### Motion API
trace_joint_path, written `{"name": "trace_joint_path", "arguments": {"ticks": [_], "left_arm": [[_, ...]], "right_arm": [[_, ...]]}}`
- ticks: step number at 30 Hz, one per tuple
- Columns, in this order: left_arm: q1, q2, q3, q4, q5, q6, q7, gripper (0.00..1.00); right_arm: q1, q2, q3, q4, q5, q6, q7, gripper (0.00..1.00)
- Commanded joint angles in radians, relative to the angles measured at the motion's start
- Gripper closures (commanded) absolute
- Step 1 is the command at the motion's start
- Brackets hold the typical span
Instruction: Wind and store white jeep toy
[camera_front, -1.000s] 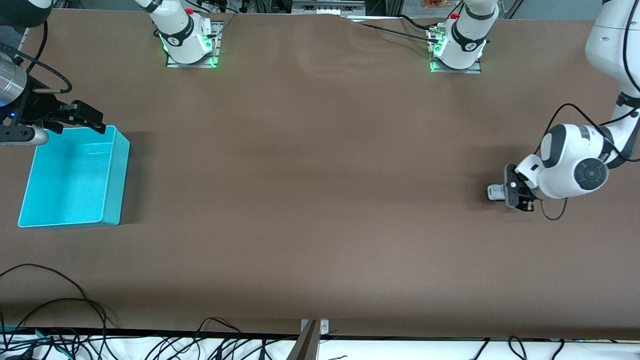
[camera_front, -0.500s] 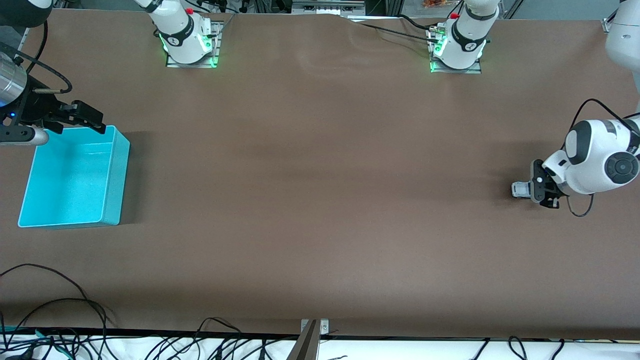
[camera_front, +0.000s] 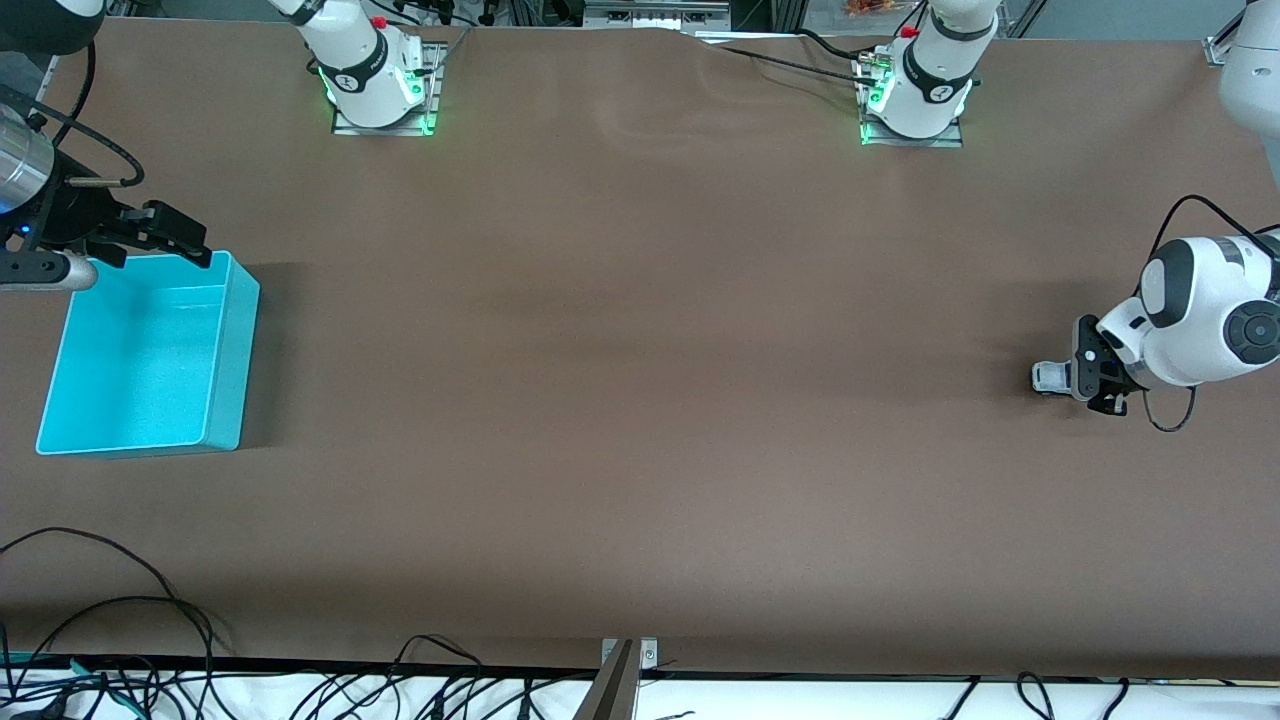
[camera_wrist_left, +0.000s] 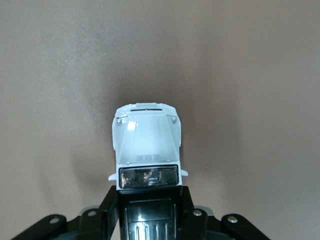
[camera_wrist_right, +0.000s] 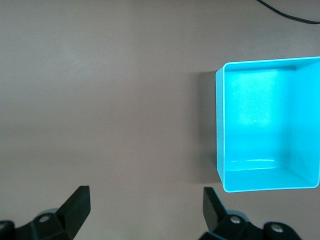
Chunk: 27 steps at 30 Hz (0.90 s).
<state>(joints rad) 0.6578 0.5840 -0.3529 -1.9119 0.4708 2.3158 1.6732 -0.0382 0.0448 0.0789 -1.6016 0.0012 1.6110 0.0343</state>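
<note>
Front view: left pincer (camera_front: 1090, 378), frame right, clamps white jeep toy (camera_front: 1048, 377) on table (camera_front: 640, 400); winding step. Right pincer (camera_front: 165, 240) waits agape, upper left. Next: release.

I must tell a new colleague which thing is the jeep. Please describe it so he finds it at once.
Look at the left arm's end of the brown table. There the left gripper is shut on the jeep. It is tiny and white with a black rear, far smaller than the cyan bin.
</note>
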Motion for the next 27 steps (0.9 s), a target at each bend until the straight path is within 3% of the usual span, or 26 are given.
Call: {"name": "trace_joint_path", "arguments": {"ticks": [1, 23, 24, 25, 27], "left_arm": [[0.028, 0.042, 0.003, 0.027, 0.034, -0.015, 0.017, 0.97], [0.052, 0.053, 0.009, 0.05, 0.054, -0.015, 0.048, 0.95], [0.052, 0.053, 0.009, 0.05, 0.054, -0.015, 0.048, 0.87], [0.052, 0.053, 0.009, 0.051, 0.052, -0.015, 0.048, 0.69], [0.056, 0.05, 0.009, 0.059, 0.052, -0.015, 0.051, 0.0]], "right_arm": [[0.0, 0.009, 0.002, 0.029, 0.013, -0.025, -0.001, 0.0], [-0.002, 0.009, 0.002, 0.029, 0.013, -0.025, -0.001, 0.0], [-0.002, 0.009, 0.002, 0.029, 0.013, -0.025, -0.001, 0.0], [-0.002, 0.009, 0.002, 0.029, 0.013, -0.025, -0.001, 0.0], [-0.002, 0.009, 0.002, 0.029, 0.013, -0.025, -0.001, 0.0]]}}
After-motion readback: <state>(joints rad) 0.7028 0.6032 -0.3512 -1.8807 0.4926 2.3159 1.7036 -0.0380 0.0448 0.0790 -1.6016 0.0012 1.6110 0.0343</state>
